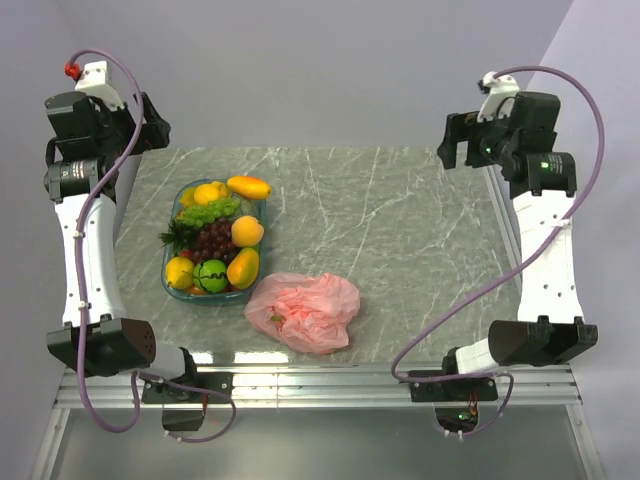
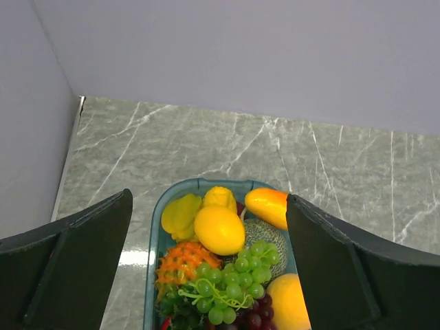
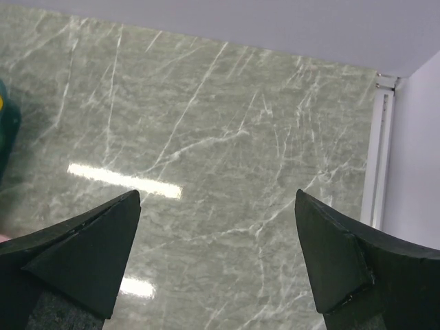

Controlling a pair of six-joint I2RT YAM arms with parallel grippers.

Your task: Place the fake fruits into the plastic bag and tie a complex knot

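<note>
The tray sits on the left half of the counter with the fake fruits heaped in it: a mango at its far edge, grapes in the middle, a small watermelon at the near end. The plastic bag lies on the counter just beside the tray's near right corner, toward the front edge. The left gripper hangs over the far left corner behind the tray, and the right gripper over the far right, well apart from both.
</note>
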